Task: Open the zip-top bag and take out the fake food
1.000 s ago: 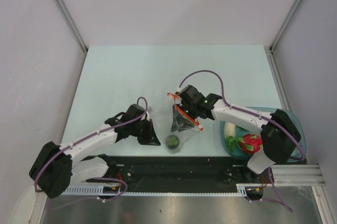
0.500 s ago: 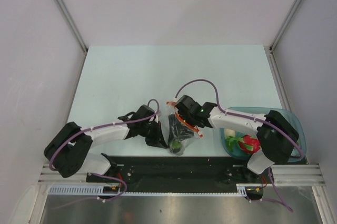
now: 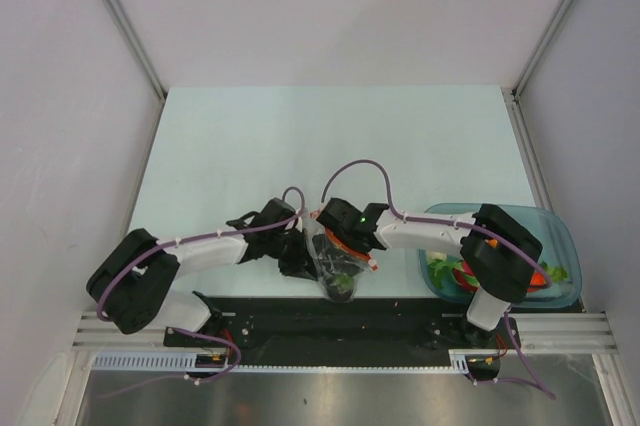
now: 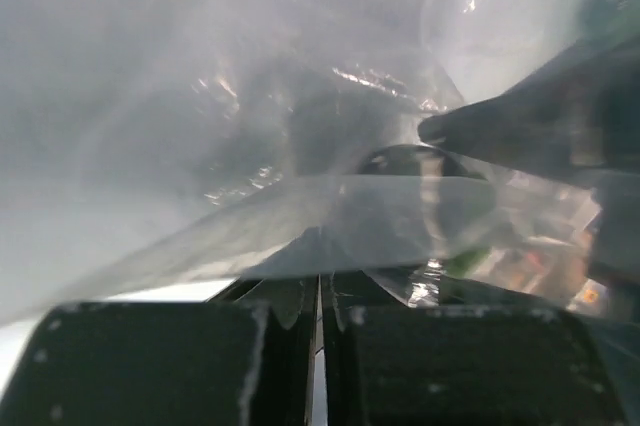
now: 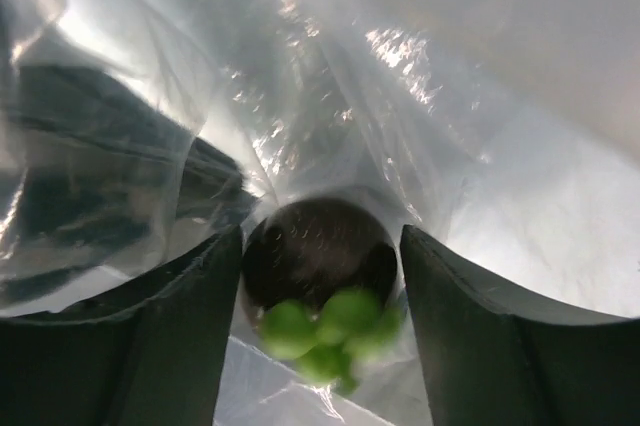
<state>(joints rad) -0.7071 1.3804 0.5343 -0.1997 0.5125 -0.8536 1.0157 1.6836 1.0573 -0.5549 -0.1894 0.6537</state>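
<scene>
We see the left pincer (image 4: 320,246) pressed together, its flat black fingers clamped on a fold of the zip-top bag (image 4: 200,96). From that pinch the clear, floppy film rises ahead of the pincer in glossy, wrinkled sheets. The right pincer (image 5: 320,236) stands apart inside the bag, thin crinkled plastic all around it. Between its two dark, smooth fingers (image 5: 170,336) sits the dark-green piece (image 5: 315,256), round and dull-skinned, with small bright green lobes (image 5: 325,331) on its near side. Each finger lies just beside it; we cannot tell whether either one touches.

From above, the two pincers meet at the bag, which lies crumpled on the pale counter (image 3: 300,136). Its thin red-orange zip strip (image 3: 350,246) runs just beside the right pincer. Well apart from both pincers, by the right arm's elbow, the teal translucent tray (image 3: 570,236) holds more fake food (image 3: 463,276): a pink-red piece with green leaves, plus orange and green bits partly hidden by the arm.
</scene>
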